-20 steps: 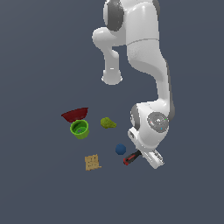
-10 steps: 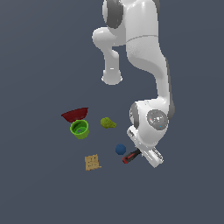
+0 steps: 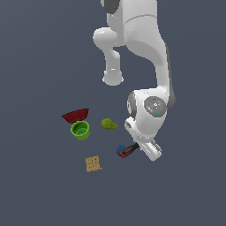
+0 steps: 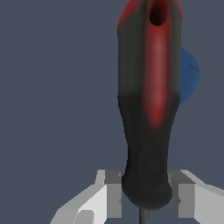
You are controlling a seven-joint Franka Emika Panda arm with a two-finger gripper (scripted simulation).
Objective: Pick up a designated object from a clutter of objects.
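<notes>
Red-black screwdriver [image 4: 148,109] is held up off the table, partly in front of the ball [image 4: 189,74]. Tool [image 4: 146,197] straddles the handle's narrow end, fingers [image 4: 111,192] either side, gripping it.

In the exterior view the white arm's wrist covers the gripper's fingers and part of the red-and-black-handled screwdriver [image 3: 129,151]; its thin dark shaft is hidden there; in the wrist view the shaft is cut off by the picture's edge, and the handle [image 4: 148,105] hides most of the small blue ball [image 4: 189,75].
</notes>
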